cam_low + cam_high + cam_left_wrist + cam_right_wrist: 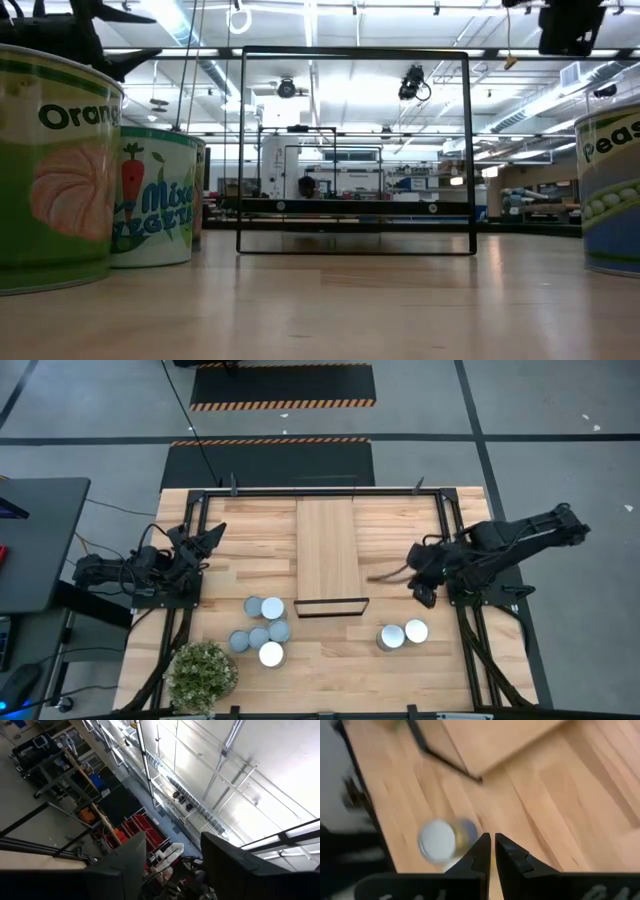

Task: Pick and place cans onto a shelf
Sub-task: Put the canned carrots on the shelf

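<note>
Several cans (265,632) stand upright in a cluster on the table's near left, and two more cans (402,634) stand near right. The shelf (328,552), a narrow light-wood board, lies in the middle with its black frame (355,150) at the near end. My right gripper (492,845) hangs shut above the table right of the shelf, pointing down, with one white-topped can (439,840) below and beside it. My left gripper (172,865) stays at the table's left edge, open, tipped upward toward the ceiling, holding nothing.
A bushy potted plant (203,675) stands at the near left corner, close to the can cluster. Black frame rails (320,490) run along the table's far edge and sides. Bare wood lies between the two can groups, in front of the shelf's frame.
</note>
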Motion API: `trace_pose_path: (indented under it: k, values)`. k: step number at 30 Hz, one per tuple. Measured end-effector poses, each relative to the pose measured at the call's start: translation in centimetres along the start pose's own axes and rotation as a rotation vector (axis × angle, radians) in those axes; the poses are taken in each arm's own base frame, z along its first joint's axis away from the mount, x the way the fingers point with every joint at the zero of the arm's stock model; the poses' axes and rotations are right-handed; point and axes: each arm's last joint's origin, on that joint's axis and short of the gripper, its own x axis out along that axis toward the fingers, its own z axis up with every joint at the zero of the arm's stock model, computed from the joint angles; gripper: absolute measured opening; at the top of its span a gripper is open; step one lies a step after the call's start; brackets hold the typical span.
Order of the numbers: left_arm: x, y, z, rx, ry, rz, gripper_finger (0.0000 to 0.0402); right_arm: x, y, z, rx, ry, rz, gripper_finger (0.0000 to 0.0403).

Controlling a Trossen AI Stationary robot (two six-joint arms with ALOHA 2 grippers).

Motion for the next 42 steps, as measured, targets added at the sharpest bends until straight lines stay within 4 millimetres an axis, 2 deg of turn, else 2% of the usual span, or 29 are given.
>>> trace_pose_path:
  k: [5, 10, 14, 22, 27, 34, 42]
  values:
    - [0.0, 0.0, 0.0, -0.004, 0.0, -0.002, 0.0213, 0.2, 2.4, -0.5, -0.15, 0.121, -0.106, 0.0033]
    - [0.0, 0.0, 0.0, -0.004, 0.0, -0.002, 0.0215, 1.4, 3.3, -1.3, -0.208, 0.215, -0.164, 0.0062]
    - [0.0, 0.0, 0.0, -0.004, -0.001, -0.002, 0.0215, 2.4, 3.8, -1.3, -0.228, 0.283, -0.15, 0.0128]
    - [0.0, 0.0, 0.0, -0.003, -0.001, -0.001, 0.0215, 4.3, 5.3, -1.2, -0.243, 0.332, -0.106, 0.0302]
    - [0.0, 0.0, 0.0, -0.003, -0.001, -0.001, 0.0215, 5.0, 6.1, -2.4, -0.294, 0.261, -0.175, 0.0367]
    - [0.0, 0.0, -0.1, 0.004, 0.006, 0.003, 0.0215, 6.2, 6.5, -5.3, -0.307, 0.264, -0.179, 0.0393]
    - [0.0, 0.1, -0.2, 0.013, 0.014, 0.009, 0.0215, 8.2, 6.1, -6.5, -0.389, 0.277, -0.141, 0.0399]
